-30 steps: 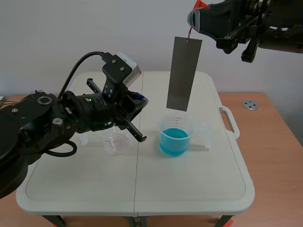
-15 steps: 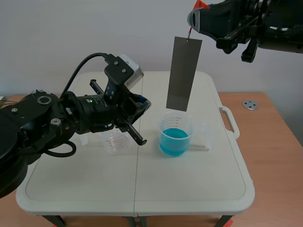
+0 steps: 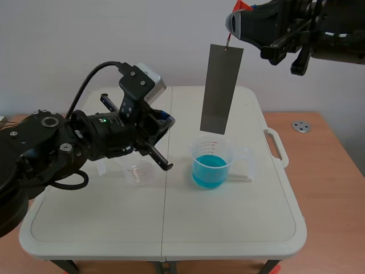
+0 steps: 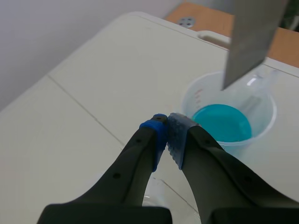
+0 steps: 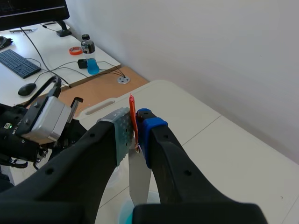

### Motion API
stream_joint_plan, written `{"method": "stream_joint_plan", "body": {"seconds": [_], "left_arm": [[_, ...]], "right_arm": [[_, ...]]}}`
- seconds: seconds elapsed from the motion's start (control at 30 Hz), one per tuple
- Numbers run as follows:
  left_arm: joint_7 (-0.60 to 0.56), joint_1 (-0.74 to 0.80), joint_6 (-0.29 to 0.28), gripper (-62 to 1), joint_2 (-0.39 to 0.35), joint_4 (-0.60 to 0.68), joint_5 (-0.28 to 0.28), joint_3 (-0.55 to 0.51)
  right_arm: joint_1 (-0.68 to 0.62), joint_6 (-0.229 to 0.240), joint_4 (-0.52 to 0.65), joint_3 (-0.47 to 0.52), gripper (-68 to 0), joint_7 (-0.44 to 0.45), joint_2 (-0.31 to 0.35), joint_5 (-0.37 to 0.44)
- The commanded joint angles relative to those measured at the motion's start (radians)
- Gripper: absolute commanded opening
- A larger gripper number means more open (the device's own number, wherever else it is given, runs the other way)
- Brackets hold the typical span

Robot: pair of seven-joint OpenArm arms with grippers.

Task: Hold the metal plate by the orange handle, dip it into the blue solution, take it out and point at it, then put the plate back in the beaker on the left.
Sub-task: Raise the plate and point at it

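The left arm (image 3: 74, 142) covered much of the empty beaker (image 3: 141, 172) in the scene view, and the right arm (image 3: 296, 25) ran off past the edge. Most of the orange handle (image 5: 132, 112) was buried between the pads of the right gripper (image 5: 135, 128) — only a thin strip showed. In the left wrist view the metal plate (image 4: 252, 42) was cut off at its upper end. The scale marks on the blue beaker (image 3: 212, 162) were too small to read.

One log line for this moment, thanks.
right end effector: shut on orange handle; metal plate: hanging above blue solution; left end effector: shut
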Motion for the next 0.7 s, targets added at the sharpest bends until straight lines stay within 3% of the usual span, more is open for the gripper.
{"method": "stream_joint_plan", "body": {"seconds": [0.0,0.17,0.43,0.67], "left_arm": [[-0.029,0.026,0.031,-58.2,-0.050,0.045,-0.024,-0.029],[-0.089,0.167,0.103,-58.2,-0.165,0.131,-0.042,-0.140],[-0.157,0.556,0.106,-58.2,-0.370,0.281,-0.113,-0.374],[-0.170,0.914,0.120,-58.2,-0.417,0.296,-0.114,-0.537]], "right_arm": [[0.015,0.011,0.023,0.005,-66.0,0.010,0.013,0.014],[0.015,0.011,0.023,0.005,-66.0,0.008,0.013,0.015],[0.018,0.011,0.023,0.005,-66.0,0.008,0.013,0.015],[0.018,0.011,0.023,0.005,-66.0,0.008,0.013,0.015]]}}
